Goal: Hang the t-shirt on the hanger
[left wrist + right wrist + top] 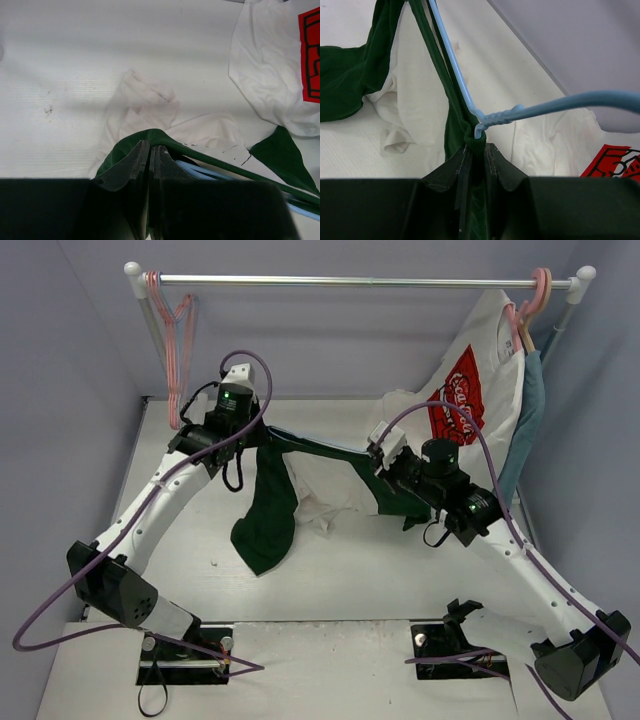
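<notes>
My left end effector (150,144) is pressed together on a fold of the green t-shirt (266,515). My right end effector (476,146) pinches its cloth just under the hanger (454,70) neck. The t-shirt stretches between them above the surface (400,580), its loose end drooping at six o'clock from the left.

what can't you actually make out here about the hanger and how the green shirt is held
Right wrist: the hanger hook runs off the right edge, so its tip is cut off.
Top external: the wire is partly hidden by the t-shirt stretched between the left gripper and the right gripper.
Left wrist: bunched cloth hides whether the shut fingers also pinch wire.
</notes>
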Robot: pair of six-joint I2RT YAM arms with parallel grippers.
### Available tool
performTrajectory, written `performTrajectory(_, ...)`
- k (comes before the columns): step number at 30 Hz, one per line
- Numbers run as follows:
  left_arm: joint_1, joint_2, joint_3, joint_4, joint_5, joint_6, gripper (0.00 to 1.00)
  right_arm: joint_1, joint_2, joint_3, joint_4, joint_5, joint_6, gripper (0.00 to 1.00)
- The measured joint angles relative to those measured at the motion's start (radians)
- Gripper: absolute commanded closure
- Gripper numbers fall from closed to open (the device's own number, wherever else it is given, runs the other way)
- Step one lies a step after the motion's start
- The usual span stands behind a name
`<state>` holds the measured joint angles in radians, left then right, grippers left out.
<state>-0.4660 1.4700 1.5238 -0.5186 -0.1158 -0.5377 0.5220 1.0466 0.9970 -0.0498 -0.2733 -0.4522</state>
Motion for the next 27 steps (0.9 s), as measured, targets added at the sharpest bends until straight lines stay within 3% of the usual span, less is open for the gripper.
performTrajectory(21, 0.041, 0.041, 0.21, -0.247, 0.142, 0.161, 1.0, 0.051, 0.058, 0.01, -0.063, 0.023, -0.051, 1.0)
performTrajectory(27, -0.024, 0.055, 0.27, -0.306, 0.144, 0.188, 1.0, 0.051, 0.072, 0.081, -0.068, -0.027, -0.055, 1.0)
